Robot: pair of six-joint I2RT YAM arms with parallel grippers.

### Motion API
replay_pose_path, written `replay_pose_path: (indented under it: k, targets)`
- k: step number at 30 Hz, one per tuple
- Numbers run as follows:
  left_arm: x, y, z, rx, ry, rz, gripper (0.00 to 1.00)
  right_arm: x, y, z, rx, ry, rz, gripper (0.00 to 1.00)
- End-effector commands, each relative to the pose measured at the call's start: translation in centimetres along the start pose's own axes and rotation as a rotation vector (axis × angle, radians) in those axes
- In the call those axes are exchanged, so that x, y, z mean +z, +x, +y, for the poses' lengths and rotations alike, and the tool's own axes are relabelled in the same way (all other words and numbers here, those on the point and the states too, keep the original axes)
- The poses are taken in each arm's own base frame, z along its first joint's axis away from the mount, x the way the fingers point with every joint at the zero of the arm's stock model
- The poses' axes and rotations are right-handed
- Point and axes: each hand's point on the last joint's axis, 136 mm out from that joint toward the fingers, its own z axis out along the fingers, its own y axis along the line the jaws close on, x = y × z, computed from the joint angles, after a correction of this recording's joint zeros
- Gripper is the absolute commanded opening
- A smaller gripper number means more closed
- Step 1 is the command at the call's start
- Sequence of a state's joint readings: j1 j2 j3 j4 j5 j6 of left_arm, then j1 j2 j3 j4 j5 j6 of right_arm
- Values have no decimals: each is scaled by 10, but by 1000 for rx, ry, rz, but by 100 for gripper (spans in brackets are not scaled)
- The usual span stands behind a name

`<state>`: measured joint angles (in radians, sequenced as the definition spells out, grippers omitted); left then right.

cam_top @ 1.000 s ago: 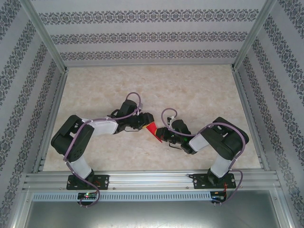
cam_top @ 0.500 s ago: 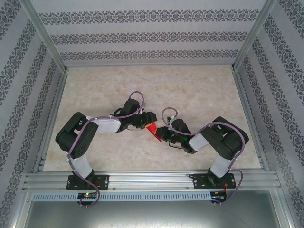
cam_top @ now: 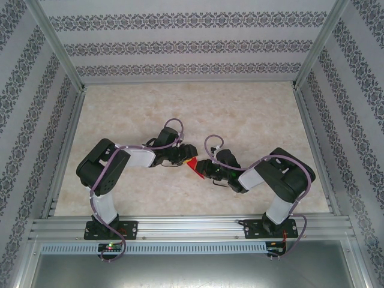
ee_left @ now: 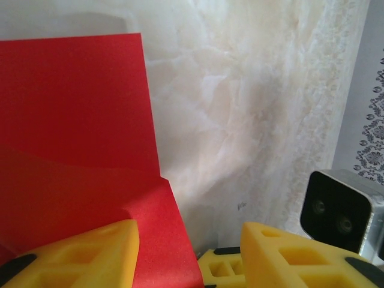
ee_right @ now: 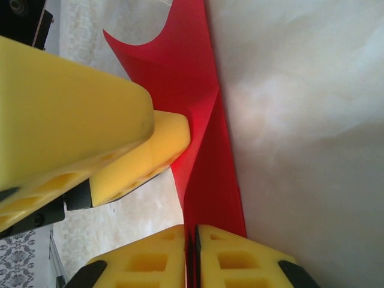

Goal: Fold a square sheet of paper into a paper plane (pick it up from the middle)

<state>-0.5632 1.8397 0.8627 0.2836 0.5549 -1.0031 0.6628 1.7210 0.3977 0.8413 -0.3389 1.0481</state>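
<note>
R tool (ee_right: 194, 240) clamps folded red paper (ee_right: 195, 90) near table (cam_top: 252, 120) centre; L tool (ee_left: 187, 233), jaws apart, over its edge.

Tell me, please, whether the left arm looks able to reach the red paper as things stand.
Probably yes: the left gripper has its fingers apart right beside the red paper, with nothing in between; the right gripper pinches only one edge.

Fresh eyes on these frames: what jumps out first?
The bright red paper, partly folded, is held over the middle of the pale marbled table. The right gripper is pinched shut on its creased edge. The left gripper stands open, a red corner in its gap.
</note>
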Motion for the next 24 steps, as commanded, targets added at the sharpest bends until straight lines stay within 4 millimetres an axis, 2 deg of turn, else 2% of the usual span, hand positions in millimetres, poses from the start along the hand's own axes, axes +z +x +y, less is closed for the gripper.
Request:
replay_pose_path:
  k: [1, 8, 17, 21, 24]
  targets:
    - [6, 1, 12, 11, -59, 5, 50, 0, 5, -7, 3, 47, 32, 13]
    - [12, 6, 23, -4, -84, 29, 49, -12, 9, -13, 4, 114, 54, 19]
    - [13, 7, 22, 1, -80, 38, 48, -36, 4, -6, -85, 210, 73, 24]
    - [12, 8, 20, 3, -73, 41, 48, -32, 8, 0, -91, 189, 116, 23]
    - [11, 8, 20, 4, -73, 39, 48, -28, 12, -3, -82, 192, 134, 21]
